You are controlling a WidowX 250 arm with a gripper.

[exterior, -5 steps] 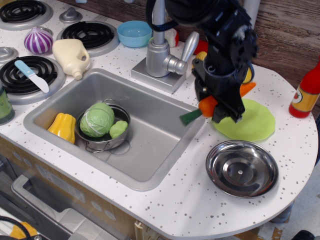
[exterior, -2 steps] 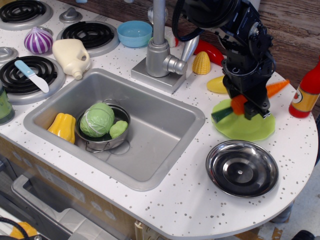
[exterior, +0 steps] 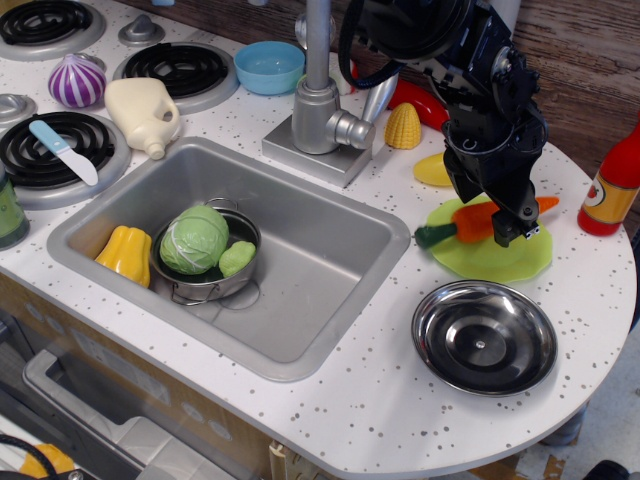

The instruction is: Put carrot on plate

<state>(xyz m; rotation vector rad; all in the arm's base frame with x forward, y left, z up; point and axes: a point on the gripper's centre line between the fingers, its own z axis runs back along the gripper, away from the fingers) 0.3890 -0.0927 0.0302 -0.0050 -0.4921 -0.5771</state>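
Observation:
The orange carrot (exterior: 474, 222) lies on the light-green plate (exterior: 500, 262) at the right of the counter. Its dark green stem end points left and overhangs the plate's left rim, and its thin tip points right. My gripper (exterior: 512, 222) is low over the carrot's middle, with its black fingers (exterior: 506, 226) straddling it and hiding that part. The jaws look loosened, and the carrot rests on the plate rather than hanging.
A shiny silver plate (exterior: 484, 337) sits just in front of the green plate. A red bottle (exterior: 612, 185) stands at the right edge. A yellow banana (exterior: 433, 170), a corn cob (exterior: 403, 126) and the faucet (exterior: 322, 105) are behind and to the left. The sink (exterior: 300, 250) holds a pot with cabbage.
The carrot was carried right from the sink's edge to over the green plate. Its raised tip has since dropped, so it now lies nearly flat on the plate. The gripper dipped slightly.

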